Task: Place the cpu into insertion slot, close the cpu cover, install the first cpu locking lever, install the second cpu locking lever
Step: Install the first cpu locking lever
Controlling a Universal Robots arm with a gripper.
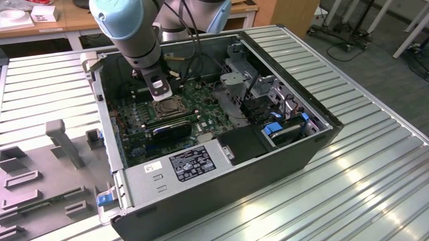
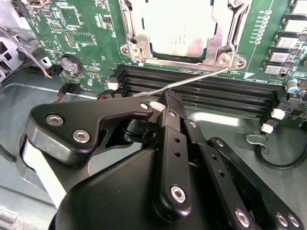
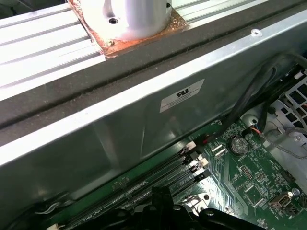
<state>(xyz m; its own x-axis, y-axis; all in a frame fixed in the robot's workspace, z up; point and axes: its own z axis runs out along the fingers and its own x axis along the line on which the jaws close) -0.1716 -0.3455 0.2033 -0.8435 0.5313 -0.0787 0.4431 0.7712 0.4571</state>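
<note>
In the second wrist view the cpu (image 2: 180, 28) lies flat in the insertion slot, its silvery top showing through the cut-out of the cpu cover (image 2: 135, 45), which is folded down over it. A thin wire locking lever (image 2: 201, 76) runs from the cover's corner down to my gripper (image 2: 162, 103), whose black fingers are shut with the wire resting against their tips. In the exterior view the gripper (image 1: 161, 94) reaches into the open computer case just behind the insertion slot (image 1: 170, 107).
Black memory slots (image 2: 206, 96) lie between the gripper and the socket. A coin battery (image 2: 71, 63) and cables sit to one side. The case wall (image 3: 144, 120) stands close behind the wrist. A drive cage (image 1: 234, 75) and a power supply (image 1: 188, 165) crowd the case.
</note>
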